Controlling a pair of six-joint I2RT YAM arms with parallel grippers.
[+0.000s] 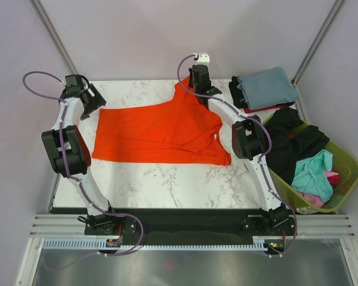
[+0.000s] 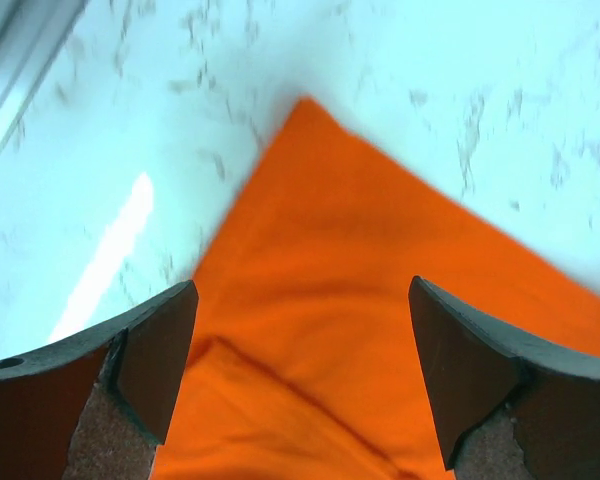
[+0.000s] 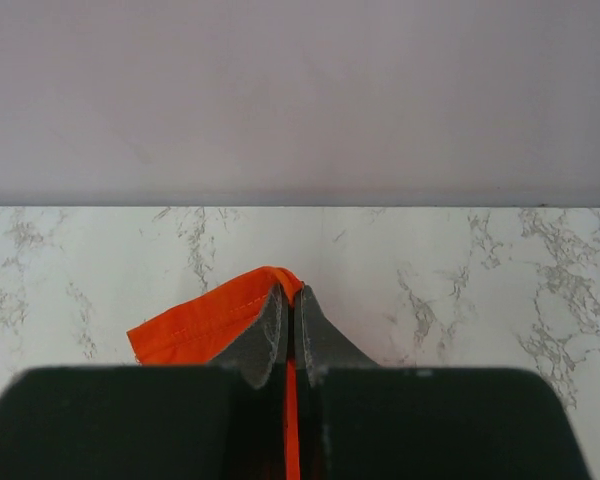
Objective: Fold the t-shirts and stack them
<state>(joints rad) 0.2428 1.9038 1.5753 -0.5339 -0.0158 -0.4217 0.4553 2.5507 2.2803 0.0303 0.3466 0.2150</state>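
A bright orange t-shirt (image 1: 161, 132) lies spread across the marble table. My left gripper (image 1: 90, 101) is open over its far left corner, which shows between the fingers in the left wrist view (image 2: 330, 300). My right gripper (image 1: 193, 85) is shut on the shirt's far right corner and holds a pinched fold (image 3: 220, 305) well above the table. A folded grey-blue t-shirt (image 1: 267, 87) lies on top of a small stack at the far right, with red and black edges under it.
An olive-green plastic basket (image 1: 346, 164) stands at the right edge, holding black, teal and pink shirts (image 1: 313, 173). The enclosure walls stand close behind the table's far edge. Marble surface (image 1: 161, 182) shows in front of the orange shirt.
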